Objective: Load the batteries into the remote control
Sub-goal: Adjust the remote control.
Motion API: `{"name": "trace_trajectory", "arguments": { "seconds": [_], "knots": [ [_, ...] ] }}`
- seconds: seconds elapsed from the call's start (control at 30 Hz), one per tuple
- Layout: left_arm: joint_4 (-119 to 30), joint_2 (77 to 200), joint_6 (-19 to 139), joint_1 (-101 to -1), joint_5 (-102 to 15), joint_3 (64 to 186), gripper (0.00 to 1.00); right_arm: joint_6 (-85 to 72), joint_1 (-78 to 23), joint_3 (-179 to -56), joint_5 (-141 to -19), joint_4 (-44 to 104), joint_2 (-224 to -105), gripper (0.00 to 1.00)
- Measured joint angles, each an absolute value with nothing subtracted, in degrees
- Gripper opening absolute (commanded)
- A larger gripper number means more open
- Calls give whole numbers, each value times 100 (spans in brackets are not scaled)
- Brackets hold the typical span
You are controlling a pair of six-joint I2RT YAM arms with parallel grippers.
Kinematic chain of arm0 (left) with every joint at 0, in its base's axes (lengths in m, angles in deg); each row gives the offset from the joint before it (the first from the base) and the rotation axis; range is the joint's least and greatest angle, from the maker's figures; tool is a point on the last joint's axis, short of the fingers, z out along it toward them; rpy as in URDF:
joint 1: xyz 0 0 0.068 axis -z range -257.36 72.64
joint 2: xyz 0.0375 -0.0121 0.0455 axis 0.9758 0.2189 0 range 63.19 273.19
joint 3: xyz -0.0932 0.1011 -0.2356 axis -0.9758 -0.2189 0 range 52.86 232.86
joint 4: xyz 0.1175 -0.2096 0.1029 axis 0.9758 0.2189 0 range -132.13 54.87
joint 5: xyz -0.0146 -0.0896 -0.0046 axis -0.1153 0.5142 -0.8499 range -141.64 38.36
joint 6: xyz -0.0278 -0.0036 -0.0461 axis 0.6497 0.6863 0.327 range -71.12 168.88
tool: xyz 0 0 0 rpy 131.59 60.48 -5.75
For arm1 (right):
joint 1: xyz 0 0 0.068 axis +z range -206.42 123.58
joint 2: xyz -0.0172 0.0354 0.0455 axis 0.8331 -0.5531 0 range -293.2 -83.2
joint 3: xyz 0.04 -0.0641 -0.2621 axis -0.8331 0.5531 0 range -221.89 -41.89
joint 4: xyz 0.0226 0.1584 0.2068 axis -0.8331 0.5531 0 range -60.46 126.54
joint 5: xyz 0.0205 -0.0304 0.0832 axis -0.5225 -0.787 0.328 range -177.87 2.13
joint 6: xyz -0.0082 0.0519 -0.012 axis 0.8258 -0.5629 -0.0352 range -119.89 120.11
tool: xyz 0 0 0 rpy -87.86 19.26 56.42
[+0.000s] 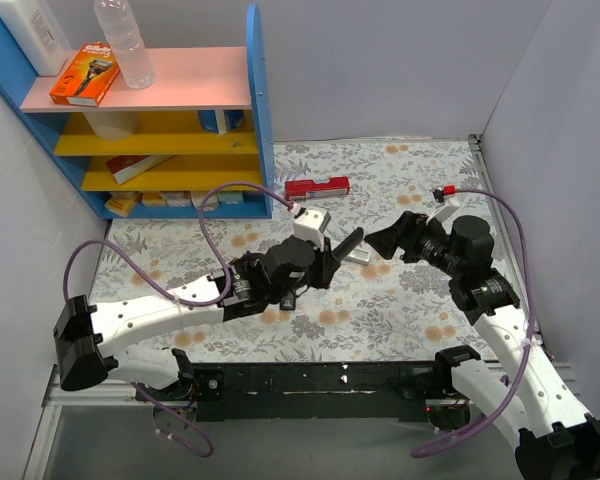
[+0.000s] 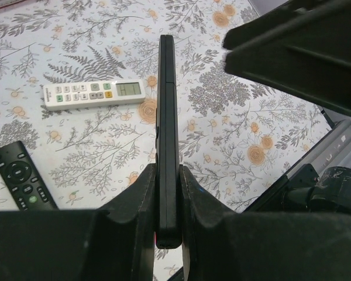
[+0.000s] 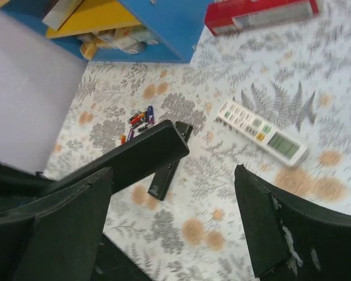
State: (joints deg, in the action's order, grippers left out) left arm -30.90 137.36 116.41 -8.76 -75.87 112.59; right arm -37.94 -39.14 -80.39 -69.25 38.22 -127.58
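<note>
- Now my left tool (image 2: 167,186) pinches the remote control (image 2: 167,99) on its narrow edge, lifted above the counter (image 2: 251,117).
- Its long axis runs straight out from that tool, with the far tip aimed toward my right tool (image 3: 174,174), which is spread wide near that tip.
- Both tools meet mid-counter, well apart from the side walls (image 1: 570,120) and the blue shelf (image 1: 261,120).
- Batteries (image 3: 139,119) lie loose on the counter near the shelf's foot; a white remote (image 2: 93,93) and a slim black remote (image 2: 20,175) lie flat below the lifted one.
</note>
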Motion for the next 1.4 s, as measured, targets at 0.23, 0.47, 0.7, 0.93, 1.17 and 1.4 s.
{"name": "trace_trajectory", "arguments": {
  "seconds": [0.23, 0.47, 0.7, 0.93, 1.17, 1.4],
  "knots": [
    [-2187, 13233, 11682, -1866, -6378, 11425, 0, -725, -3912, -8229, -5784, 3412, -12389, 95],
    [-1403, 13288, 11590, -2393, -5065, 12135, 0, 1387, -3767, -8500, -4781, 3595, -12404, 97],
    [-979, 13543, 11617, -2443, -4145, 12741, 0, 2661, -3033, -9097, -4818, 4030, -12786, 98],
    [-767, 13738, 11708, -2443, -3716, 12883, 0, 3231, -2423, -9177, -5203, 4461, -13086, 98],
    [-609, 13766, 11745, -2443, -3539, 13108, 0, 3657, -2231, -9217, -5487, 4942, -13213, 90],
    [-463, 13808, 11776, -2443, -3384, 13252, 0, 3865, -2144, -9215, -5708, 5206, -13239, 61]
  ]
}}
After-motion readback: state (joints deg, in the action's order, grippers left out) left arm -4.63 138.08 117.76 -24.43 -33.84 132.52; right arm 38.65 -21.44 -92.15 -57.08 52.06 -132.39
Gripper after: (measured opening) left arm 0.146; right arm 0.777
